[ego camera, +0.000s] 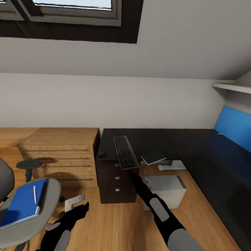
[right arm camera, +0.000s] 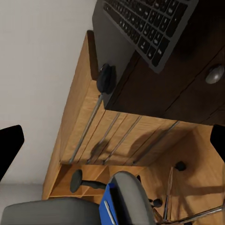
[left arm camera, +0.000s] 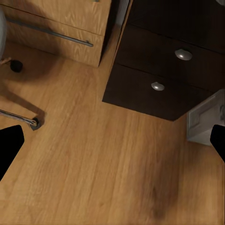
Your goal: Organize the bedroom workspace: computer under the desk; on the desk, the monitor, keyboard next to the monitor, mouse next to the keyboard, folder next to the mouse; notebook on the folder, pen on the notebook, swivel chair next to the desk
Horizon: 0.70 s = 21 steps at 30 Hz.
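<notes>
Keyboard point(ego camera: 125, 152) lies on the desk point(ego camera: 154, 141) at its front edge, overhanging above the drawer unit point(ego camera: 114, 179). Right gripper point(ego camera: 133, 172), jaws apart, sits just below that overhang; left gripper point(ego camera: 79, 210) is spread over floor. Risk: rising contact tips the keyboard off the edge.

The desk point(ego camera: 154, 139) top looks matt black with a faint sheen, and the black drawer unit point(ego camera: 114, 181) under its left end shows a dark wood grain with small domed metal knobs. Left of the desk, the oak dresser point(ego camera: 61, 154) has a warm, visibly grained finish crossed by thin brushed-metal rails. The floor point(ego camera: 111, 226) in front of the desk is smooth light wood. On the desk, the keyboard point(ego camera: 125, 152) reads as silver-grey metal with matt dark keys (plastic, by the look). The swivel chair point(ego camera: 25, 209) seat looks like grey cloth; the folder point(ego camera: 23, 201) on it is smooth bright blue.
</notes>
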### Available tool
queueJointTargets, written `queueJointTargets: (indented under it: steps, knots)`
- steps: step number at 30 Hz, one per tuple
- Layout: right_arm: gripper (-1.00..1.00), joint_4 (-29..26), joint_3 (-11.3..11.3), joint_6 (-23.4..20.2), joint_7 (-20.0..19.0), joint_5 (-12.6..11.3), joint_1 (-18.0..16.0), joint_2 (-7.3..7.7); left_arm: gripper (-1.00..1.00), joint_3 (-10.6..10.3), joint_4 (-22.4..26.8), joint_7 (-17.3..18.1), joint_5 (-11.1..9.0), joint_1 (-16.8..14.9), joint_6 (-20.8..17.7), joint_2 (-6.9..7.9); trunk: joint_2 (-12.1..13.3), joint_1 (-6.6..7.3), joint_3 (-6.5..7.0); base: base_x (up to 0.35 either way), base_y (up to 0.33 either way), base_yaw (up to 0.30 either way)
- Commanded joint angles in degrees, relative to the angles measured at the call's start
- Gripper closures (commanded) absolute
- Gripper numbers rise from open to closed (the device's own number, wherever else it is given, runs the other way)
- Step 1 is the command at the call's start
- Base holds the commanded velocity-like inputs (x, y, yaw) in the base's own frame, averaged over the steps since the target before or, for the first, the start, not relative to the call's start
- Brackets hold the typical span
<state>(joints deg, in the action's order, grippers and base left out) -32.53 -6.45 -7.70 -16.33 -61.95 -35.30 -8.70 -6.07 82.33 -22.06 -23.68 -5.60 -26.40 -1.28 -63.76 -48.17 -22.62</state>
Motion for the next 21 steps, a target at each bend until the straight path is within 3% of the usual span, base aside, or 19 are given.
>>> queueJointTargets:
  steps: [1,5,12,17,21]
  knots:
    - [-1.00,0.0,0.0,0.1,0.0,-0.6,0.0,0.03,-1.00,-0.1,0.1,-0.6,-0.6,0.0,-0.1,-0.11,-0.5,-0.23,-0.25,0.000,0.000,0.000]
    - [-1.00,-0.1,0.2,5.8,0.2,-0.7,0.0,-0.04,-1.00,-0.3,0.1,-0.6,-0.5,0.0,-0.1,-0.56,-2.1,-1.11,-0.97,0.000,0.000,0.000]
    - [-1.00,0.1,0.9,9.1,1.7,-1.0,-0.1,-0.05,-1.00,-1.1,0.1,-0.7,-0.5,0.0,-0.1,-0.65,-4.9,-2.64,-2.22,0.000,0.000,0.000]
    - [-1.00,0.1,5.7,8.6,2.1,-4.3,-0.1,-0.07,-1.00,-1.6,0.0,-0.7,-0.4,0.0,0.0,-0.66,-6.9,-3.74,-3.12,0.000,0.000,0.000]
    - [-1.00,0.2,6.8,5.6,2.2,-7.5,-0.1,-0.04,-1.00,-1.9,-0.1,-0.7,-0.4,0.0,0.0,-0.66,-8.5,-4.62,-3.84,0.000,0.000,0.000]
